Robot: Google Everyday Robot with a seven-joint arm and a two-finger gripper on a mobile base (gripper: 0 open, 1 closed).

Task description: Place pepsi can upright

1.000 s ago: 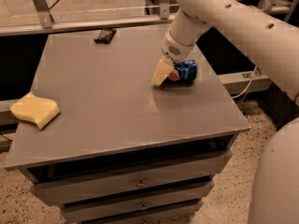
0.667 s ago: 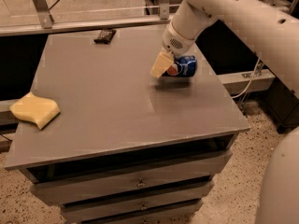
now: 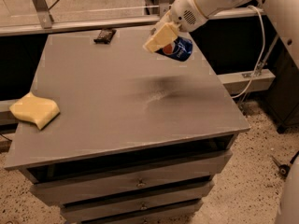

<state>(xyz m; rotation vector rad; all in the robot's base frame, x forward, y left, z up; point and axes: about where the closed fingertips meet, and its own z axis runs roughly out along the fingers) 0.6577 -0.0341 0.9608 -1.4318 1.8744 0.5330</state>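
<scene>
The pepsi can (image 3: 178, 48), dark blue with the round logo showing, is held tilted in the air above the right rear part of the grey table (image 3: 117, 101). My gripper (image 3: 163, 37), with cream-coloured fingers (image 3: 159, 36), is shut on the can from its left side. The white arm reaches in from the upper right. The can's shadow lies on the tabletop below it.
A yellow sponge-like piece (image 3: 35, 110) lies at the table's left front edge. A small black flat object (image 3: 104, 35) lies at the back edge. Drawers sit under the tabletop. A white cable (image 3: 254, 55) hangs at the right, beside the table.
The gripper has lifted the can off the tabletop; it now hangs in the air, tilted, a little higher and further back than before.
</scene>
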